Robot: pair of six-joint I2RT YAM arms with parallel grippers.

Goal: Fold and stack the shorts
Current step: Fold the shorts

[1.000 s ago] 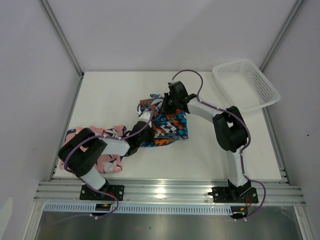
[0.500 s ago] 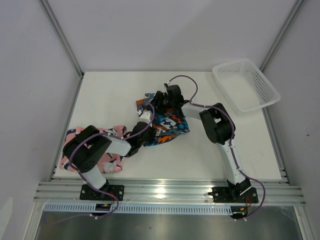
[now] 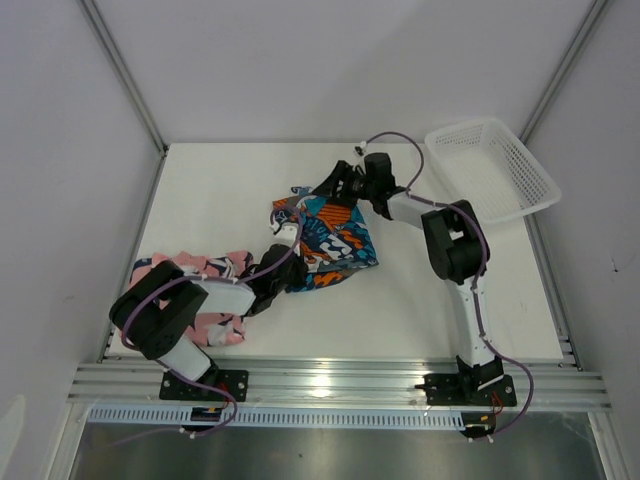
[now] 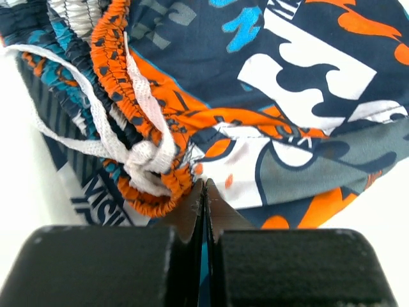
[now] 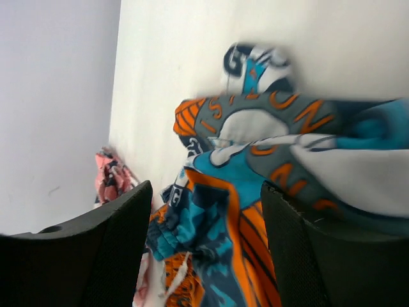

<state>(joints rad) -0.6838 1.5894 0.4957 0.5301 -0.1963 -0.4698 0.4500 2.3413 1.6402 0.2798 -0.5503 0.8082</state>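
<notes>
The patterned shorts (image 3: 335, 245) are lying bunched in the middle of the table (image 3: 230, 190), a little toward its far edge, their blue, teal, orange and white print facing up. In the left wrist view the patterned shorts (image 4: 307, 77) are filling most of the frame, with the gathered orange waistband (image 4: 121, 83) and a white drawstring (image 4: 96, 137) piling up at the left.

The left gripper (image 3: 288, 268) is sitting at the near left corner of this garment. Its jaws are clenching together, and a sliver of the fabric is showing pinched between them in the left gripper (image 4: 203, 192) view.

The right gripper (image 3: 335, 185) is hovering at the far edge of the same shorts. In its own camera the right gripper (image 5: 204, 187) is standing released, fingers well apart, and the patterned shorts (image 5: 255, 166) are showing beyond them, blurred, with nothing caught between the pads.

The pink shorts (image 3: 215, 325) are lying crumpled near the table's near left corner, partly hidden under the left arm and close to the patterned pair. They are also showing small and far off in the right wrist view (image 5: 108, 176).

A white mesh basket (image 3: 462, 128) is sitting at the far right corner, tilting over the table's right edge.
</notes>
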